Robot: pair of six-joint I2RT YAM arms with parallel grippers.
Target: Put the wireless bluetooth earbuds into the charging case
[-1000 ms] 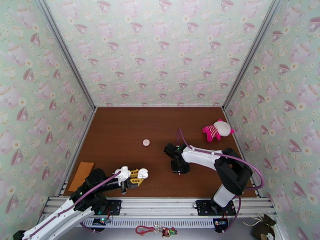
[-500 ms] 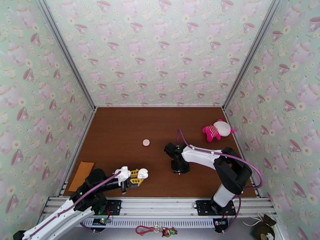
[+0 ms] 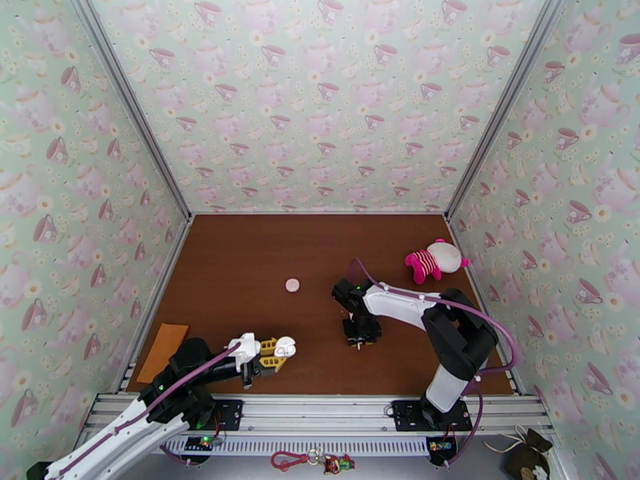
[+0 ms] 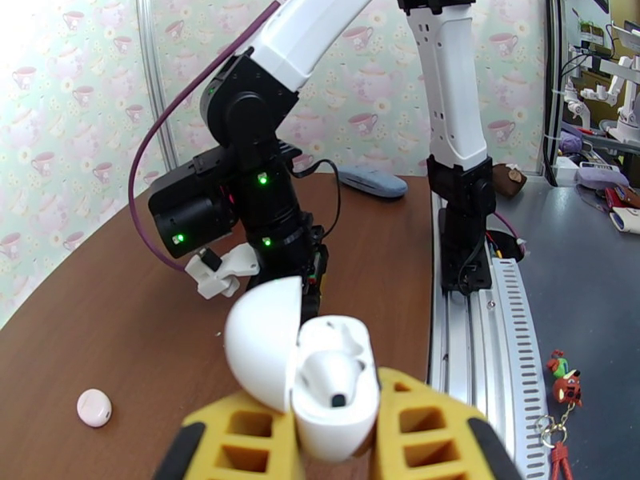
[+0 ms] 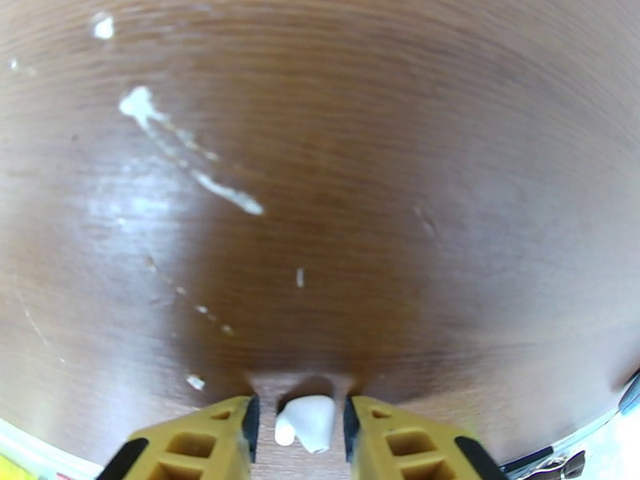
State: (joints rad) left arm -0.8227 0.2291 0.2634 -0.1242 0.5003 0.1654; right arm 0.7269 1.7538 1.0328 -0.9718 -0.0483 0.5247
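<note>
Left gripper (image 4: pixel 334 446) clamps the open round white plastic charging case (image 4: pixel 320 378) by the brown wooden table's (image 3: pixel 240 258) near edge. Right gripper (image 5: pixel 298 411), barely parted, straddles one tiny white plastic earbud (image 5: pixel 308 416) mid-table.

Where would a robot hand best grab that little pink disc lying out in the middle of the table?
By its rim, from straight above. The pink disc lies flat on the table, low and round, with bare wood all around it, so pinching two opposite sides of its edge should work best. A sideways approach would probably just push it along.
</note>
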